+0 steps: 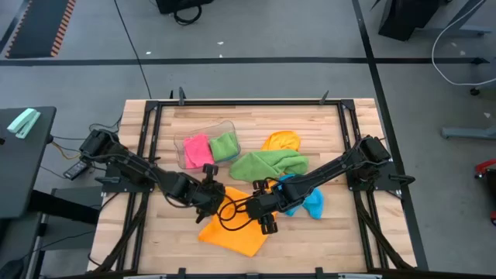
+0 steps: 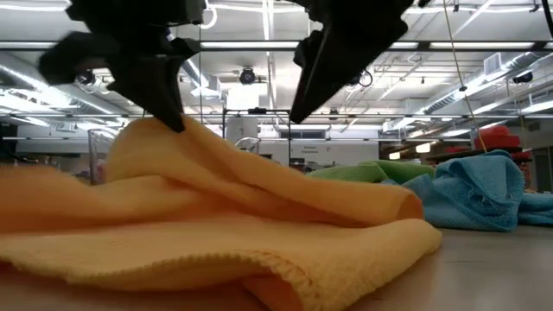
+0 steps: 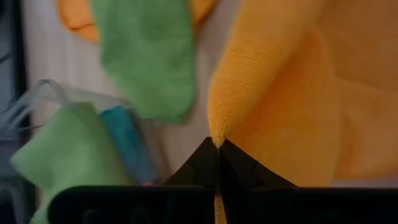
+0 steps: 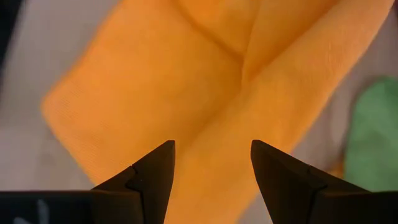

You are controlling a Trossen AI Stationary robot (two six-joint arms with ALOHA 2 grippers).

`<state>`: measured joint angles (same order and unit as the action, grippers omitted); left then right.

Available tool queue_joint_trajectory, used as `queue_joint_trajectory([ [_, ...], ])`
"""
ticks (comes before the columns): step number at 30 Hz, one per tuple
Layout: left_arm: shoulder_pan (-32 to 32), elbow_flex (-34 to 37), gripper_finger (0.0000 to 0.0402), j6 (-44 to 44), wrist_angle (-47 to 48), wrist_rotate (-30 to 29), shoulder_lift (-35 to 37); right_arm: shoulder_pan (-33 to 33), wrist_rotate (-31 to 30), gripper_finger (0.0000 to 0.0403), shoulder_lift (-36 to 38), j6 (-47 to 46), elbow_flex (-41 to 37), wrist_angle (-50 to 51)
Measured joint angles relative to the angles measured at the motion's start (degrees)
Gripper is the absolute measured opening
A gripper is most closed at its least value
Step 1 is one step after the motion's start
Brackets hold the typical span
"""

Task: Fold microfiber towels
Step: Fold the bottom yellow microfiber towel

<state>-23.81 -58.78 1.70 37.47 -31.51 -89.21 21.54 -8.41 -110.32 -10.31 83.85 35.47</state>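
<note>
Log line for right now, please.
left gripper: shut on orange towel edge | right gripper: open above it | fold: not done

No legible text, label, brand, number or sign anywhere in view.

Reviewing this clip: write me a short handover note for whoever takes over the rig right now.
Left end effector: shut on a pinched ridge of the orange towel at the table's front middle.
Right end effector: open, hovering over the same towel, holding nothing.
Elsewhere: green towel and blue towel loose mid-table, a second orange one behind them; pink towel and another green towel with a blue one under it in the clear tub.
Done: those three in the tub.
Left: the held orange towel is rumpled, not yet folded; then the three loose ones.
</note>
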Motion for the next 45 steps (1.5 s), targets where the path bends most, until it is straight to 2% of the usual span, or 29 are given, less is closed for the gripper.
queue_joint_trajectory([
  [5,3.9,0.2,0.0044,-5.2,0.1,-2.9,0.0,0.0,-3.1,0.0219,0.0,0.1,0.0,4.2],
  [10,6.7,0.2,0.0029,-10.0,-0.3,-4.9,-0.3,0.0,-7.5,0.0219,0.0,0.3,0.0,7.7],
  [12,7.9,0.2,0.002,-9.6,-0.2,-3.2,-0.9,0.0,-8.7,0.0219,0.0,0.3,-0.1,8.6],
  [15,9.8,0.2,0.0015,-8.5,0.2,3.8,-1.9,0.0,-9.6,0.0219,0.0,0.7,-0.1,8.5],
  [18,10.6,0.2,0.0027,-7.7,0.5,7.0,-3.4,0.0,-9.6,0.0219,0.0,1.4,-0.1,8.6],
  [27,9.6,0.2,0.0129,-7.4,0.9,0.5,-4.0,0.0,-9.6,0.0219,-0.3,3.2,-0.1,3.5],
  [31,8.8,0.2,0.0159,-7.4,1.8,0.1,-2.5,0.2,-9.2,0.0219,-0.3,4.1,-0.2,0.2],
  [39,5.2,0.2,0.0171,-6.6,2.7,0.3,-1.0,1.9,-10.1,0.0219,-3.3,4.1,-0.2,-6.7],
  [45,3.4,0.2,0.0172,-3.0,3.3,0.3,-1.1,3.2,-15.9,0.0219,-7.9,4.2,-0.2,-8.5],
])
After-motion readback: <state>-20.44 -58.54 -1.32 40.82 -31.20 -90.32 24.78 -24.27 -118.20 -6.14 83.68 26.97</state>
